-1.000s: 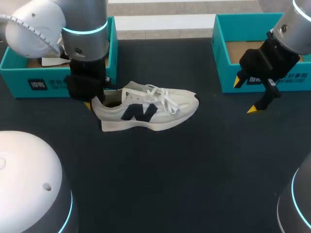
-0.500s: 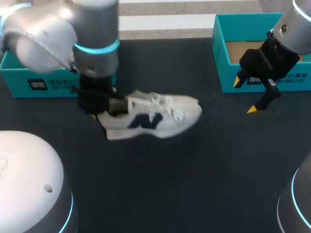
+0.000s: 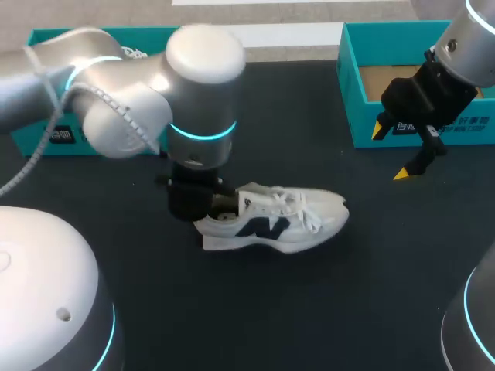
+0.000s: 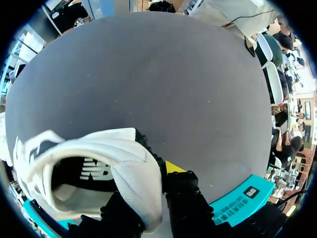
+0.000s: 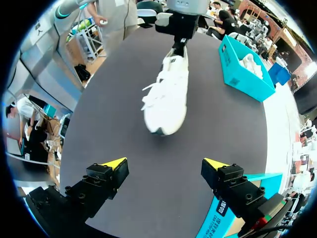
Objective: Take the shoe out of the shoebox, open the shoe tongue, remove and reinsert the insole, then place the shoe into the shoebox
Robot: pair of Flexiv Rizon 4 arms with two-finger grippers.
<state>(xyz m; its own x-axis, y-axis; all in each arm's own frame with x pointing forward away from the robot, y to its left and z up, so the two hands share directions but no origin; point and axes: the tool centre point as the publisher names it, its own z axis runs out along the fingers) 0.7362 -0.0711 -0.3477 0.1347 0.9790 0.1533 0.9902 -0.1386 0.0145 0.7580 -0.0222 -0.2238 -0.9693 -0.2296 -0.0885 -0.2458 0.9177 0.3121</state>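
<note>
The shoe sits mid-table, well apart from the right shoebox, its heel wall pinched in the left pincer; one yellow tip shows, the inner finger is buried inside the shoe, and from above the wrist hides the grip. The right pincer gapes open, empty

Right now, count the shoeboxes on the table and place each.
2. The left shoebox sits far left, partly behind my left arm; the right shoebox far right.
</note>
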